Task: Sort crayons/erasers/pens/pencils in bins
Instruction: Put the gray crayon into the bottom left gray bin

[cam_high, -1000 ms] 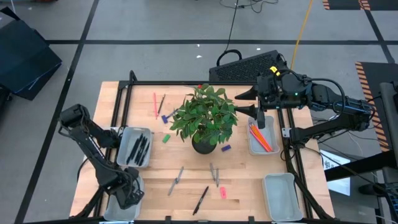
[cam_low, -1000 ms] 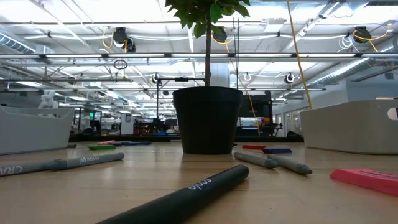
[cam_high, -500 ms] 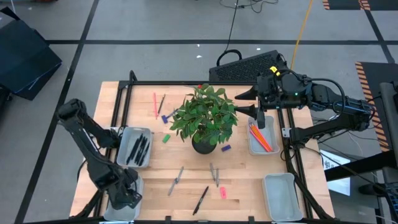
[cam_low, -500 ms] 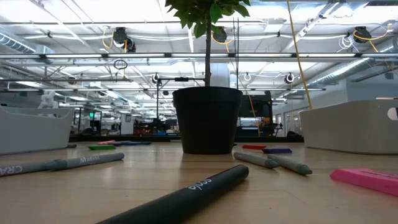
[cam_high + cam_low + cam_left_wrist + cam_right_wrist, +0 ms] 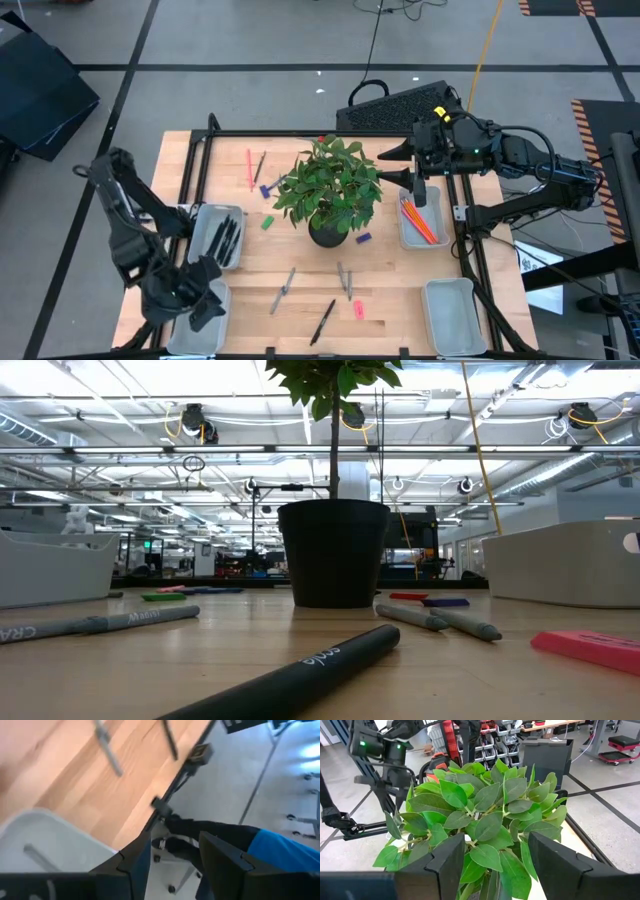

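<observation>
- Four bins (image 5: 217, 237)
- Two robot arms (image 5: 135, 235)
- One potted plant (image 5: 330, 190)
- Four grey crayons (image 5: 283, 289) loose on the worktop
- One loose black pen (image 5: 323, 321)

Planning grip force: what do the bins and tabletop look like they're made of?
Bins: probably plastic, pale grey-white, matte, with rounded moulded corners and thin walls. Tabletop: looks like wood, light butcher-block planks with visible grain and seams, smooth with a slight sheen in the low view.

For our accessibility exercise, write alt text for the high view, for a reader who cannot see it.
A potted plant stands mid-table among scattered pens and crayons. The left gripper is above the near-left bin; the right gripper waits beside the pencil bin.
</observation>
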Controlling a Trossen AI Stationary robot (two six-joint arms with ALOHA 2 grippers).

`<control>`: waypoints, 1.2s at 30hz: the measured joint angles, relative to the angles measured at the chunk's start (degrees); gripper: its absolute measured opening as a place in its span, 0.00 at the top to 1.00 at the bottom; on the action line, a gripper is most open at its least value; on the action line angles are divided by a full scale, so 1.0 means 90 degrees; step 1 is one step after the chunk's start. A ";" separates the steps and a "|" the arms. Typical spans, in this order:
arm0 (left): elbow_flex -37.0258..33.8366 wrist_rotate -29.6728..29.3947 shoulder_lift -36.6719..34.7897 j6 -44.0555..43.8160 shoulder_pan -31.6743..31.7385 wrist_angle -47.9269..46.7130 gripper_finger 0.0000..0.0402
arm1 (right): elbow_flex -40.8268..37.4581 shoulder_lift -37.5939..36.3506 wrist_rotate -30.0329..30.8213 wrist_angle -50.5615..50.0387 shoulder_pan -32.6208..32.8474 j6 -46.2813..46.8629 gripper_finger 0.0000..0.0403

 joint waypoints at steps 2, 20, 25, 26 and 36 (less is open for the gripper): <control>0.0006 -0.0112 -0.0086 0.0410 0.0081 0.0030 0.58 | 0.0000 0.0000 0.0000 0.0000 0.0000 0.0000 0.47; -0.0091 -0.0592 0.0502 0.3329 0.0921 0.1135 0.58 | 0.0000 0.0000 0.0000 -0.0002 0.0000 0.0000 0.47; -0.0094 -0.0590 0.1229 0.2826 0.1082 0.1135 0.58 | 0.0000 0.0000 0.0000 0.0000 0.0000 0.0000 0.47; -0.0094 -0.0585 0.1394 0.2753 0.1135 0.1134 0.58 | 0.0000 0.0000 0.0000 0.0000 -0.0001 0.0000 0.47; -0.0103 -0.0580 0.2913 0.2008 0.2049 0.1021 0.58 | 0.0000 0.0000 0.0000 -0.0001 0.0000 0.0000 0.47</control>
